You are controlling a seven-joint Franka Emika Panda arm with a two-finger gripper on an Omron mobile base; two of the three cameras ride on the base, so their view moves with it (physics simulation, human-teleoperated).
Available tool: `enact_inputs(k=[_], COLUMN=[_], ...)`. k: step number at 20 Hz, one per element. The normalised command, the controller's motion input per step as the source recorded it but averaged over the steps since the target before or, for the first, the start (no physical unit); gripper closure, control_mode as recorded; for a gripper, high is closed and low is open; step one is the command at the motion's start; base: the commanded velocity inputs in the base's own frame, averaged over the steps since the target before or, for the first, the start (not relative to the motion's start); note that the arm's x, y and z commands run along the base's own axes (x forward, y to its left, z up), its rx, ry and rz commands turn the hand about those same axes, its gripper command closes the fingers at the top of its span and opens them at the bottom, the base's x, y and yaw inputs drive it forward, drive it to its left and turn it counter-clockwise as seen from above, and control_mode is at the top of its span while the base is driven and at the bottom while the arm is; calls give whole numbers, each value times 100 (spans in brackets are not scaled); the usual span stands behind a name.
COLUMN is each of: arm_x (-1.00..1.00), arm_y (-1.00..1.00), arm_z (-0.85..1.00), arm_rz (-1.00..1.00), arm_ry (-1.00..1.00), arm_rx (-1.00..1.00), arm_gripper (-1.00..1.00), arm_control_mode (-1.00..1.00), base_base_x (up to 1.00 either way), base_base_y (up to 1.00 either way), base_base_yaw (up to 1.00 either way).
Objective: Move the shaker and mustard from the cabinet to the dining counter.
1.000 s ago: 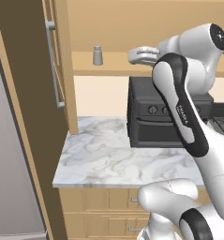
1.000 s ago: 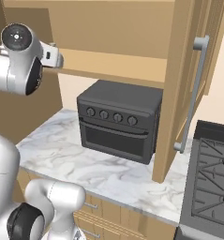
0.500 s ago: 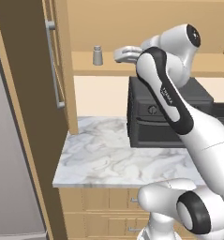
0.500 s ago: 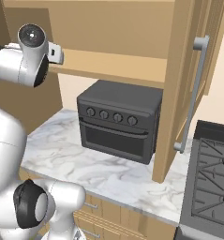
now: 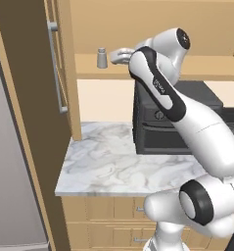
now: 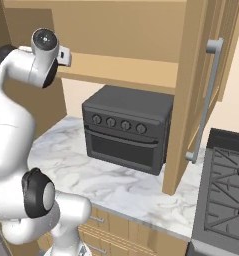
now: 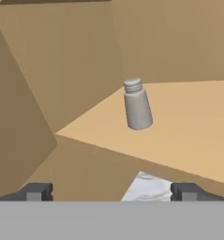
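Two fingertips [image 7: 36,192] stand wide apart, level with the shaker [image 7: 137,105] on the cabinet [image 5: 152,66] shelf, seemingly lined up to straddle it.

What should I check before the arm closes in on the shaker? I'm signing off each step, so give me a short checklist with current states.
1. Cabinet door swung clear of the shelf: ok.
2. Shaker standing on the cabinet shelf, nothing touching it: ok.
3. Gripper open, fingertips spread wide: ok.
4. Shaker between the fingertips: not ok; it sits ahead of them, apart.
5. Shaker centred on the gripper's line: roughly ok, a little off to one side.
6. Mustard located: cannot tell.
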Motion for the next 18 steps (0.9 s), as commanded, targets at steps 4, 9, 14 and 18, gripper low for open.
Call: enact_inputs(k=[4,9,14,18], arm_x=[53,50,44,31], arm_y=[7,5,13,14], arm_z=[-3,-3,-12,-12], arm_rz=[0,0,0,0], arm_ry=[4,6,2,0], arm_rx=[0,0,0,0], arm_gripper=[-100,-100,-100,-100], arm_control_mode=[-100,-100,-100,-100], base_base_x=[0,0,0,0], base_base_y=[0,0,0,0], base_base_yaw=[0,0,0,0])
